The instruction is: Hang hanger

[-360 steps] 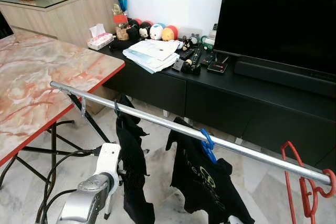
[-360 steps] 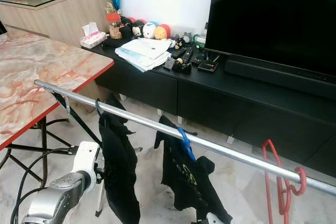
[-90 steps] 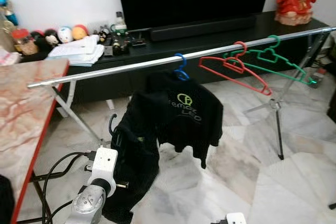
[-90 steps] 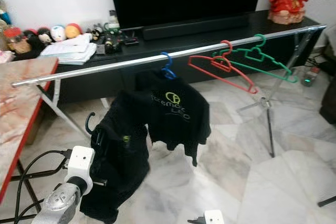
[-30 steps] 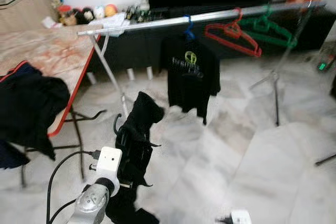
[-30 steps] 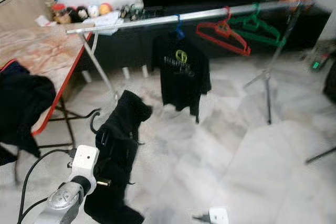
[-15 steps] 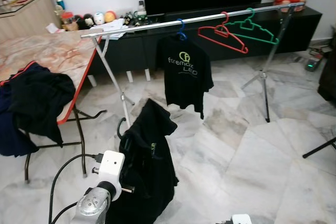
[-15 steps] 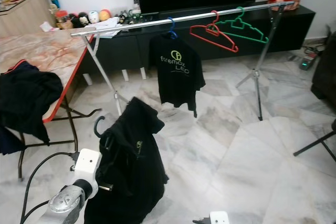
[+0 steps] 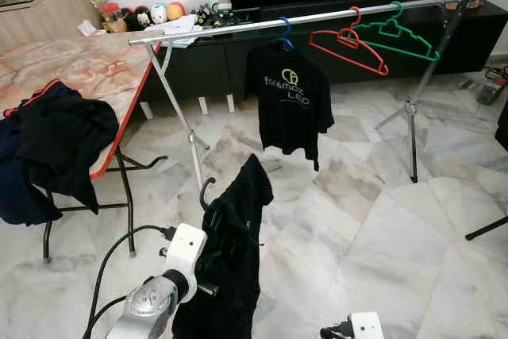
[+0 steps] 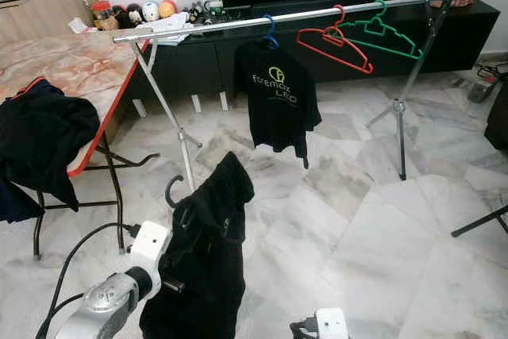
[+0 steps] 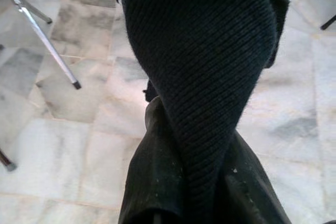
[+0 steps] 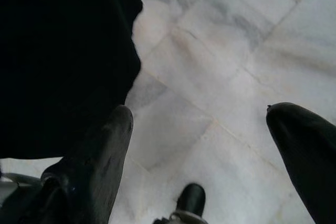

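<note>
My left gripper (image 9: 211, 266) holds up a black garment by its ribbed cloth, low in front of me. A black hanger's hook (image 9: 204, 190) sticks up, and the garment (image 9: 236, 263) drapes from it toward the floor. In the left wrist view the garment (image 11: 205, 77) is pinched between the fingers. A silver clothes rail (image 9: 238, 28) stands ahead, well beyond the held garment. On it hang a black T-shirt (image 9: 290, 97) on a blue hanger, a red hanger (image 9: 349, 42) and a green hanger (image 9: 398, 32). My right gripper (image 12: 199, 129) hangs open over the marble floor, nothing between its fingers (image 12: 100, 153).
A marble-topped table (image 9: 79, 69) with a red edge stands at the left, dark clothes (image 9: 55, 140) draped over its corner. A black TV cabinet (image 9: 198, 69) runs behind the rail. The rail's tripod leg (image 9: 411, 117) stands at the right. A cable (image 9: 111, 263) loops by my left arm.
The camera has shifted, so the rail and table sit slightly differently in view. The black garment in my left gripper has swung right and hangs narrower.
</note>
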`<state>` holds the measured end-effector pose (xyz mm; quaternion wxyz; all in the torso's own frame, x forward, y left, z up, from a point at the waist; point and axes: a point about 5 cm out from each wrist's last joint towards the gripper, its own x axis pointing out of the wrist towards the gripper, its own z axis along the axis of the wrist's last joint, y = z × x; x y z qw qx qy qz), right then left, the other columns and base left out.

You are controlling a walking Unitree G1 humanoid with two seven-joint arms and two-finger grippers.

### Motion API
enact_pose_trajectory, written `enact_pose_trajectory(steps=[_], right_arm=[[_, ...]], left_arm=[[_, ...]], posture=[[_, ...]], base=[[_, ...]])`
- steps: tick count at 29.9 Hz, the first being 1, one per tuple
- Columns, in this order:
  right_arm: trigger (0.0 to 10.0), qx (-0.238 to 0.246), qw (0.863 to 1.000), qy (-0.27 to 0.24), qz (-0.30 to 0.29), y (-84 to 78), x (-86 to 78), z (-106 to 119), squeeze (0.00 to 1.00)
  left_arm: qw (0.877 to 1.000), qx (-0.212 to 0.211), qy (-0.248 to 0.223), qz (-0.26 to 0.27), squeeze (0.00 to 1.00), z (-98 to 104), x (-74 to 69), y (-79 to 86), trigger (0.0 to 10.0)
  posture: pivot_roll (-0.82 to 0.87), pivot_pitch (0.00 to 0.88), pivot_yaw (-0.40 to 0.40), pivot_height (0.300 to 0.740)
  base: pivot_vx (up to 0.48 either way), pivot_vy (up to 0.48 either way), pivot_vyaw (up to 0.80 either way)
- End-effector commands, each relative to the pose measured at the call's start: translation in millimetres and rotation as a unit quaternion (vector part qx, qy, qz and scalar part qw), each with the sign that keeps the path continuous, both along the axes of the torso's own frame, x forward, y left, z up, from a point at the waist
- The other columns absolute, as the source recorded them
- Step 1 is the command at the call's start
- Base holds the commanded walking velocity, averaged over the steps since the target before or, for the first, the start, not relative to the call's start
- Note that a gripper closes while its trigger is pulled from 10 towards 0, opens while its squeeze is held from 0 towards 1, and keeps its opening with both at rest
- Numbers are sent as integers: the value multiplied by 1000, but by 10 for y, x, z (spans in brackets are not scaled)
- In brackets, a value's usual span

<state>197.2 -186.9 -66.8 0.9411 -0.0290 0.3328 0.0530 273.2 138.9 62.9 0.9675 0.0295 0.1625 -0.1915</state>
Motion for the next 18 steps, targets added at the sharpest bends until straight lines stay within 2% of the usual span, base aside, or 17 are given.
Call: enact_pose_trajectory(steps=[1,11,18], right_arm=[[10000,21,1000,-16,-2,46,-19,6,0],[10000,21,997,-56,43,78,27,76,0],[10000,22,997,-71,30,60,36,98,0]], left_arm=[[1000,-6,-24,-8,0,144,58,-1,10000],[999,-4,-26,-38,0,209,112,-83,10000],[998,-1,-25,-51,0,223,125,-101,10000]], posture=[[-33,70,114,740],[-29,93,108,740],[-27,99,108,740]], base=[[0,0,0],[0,0,0],[0,0,0]])
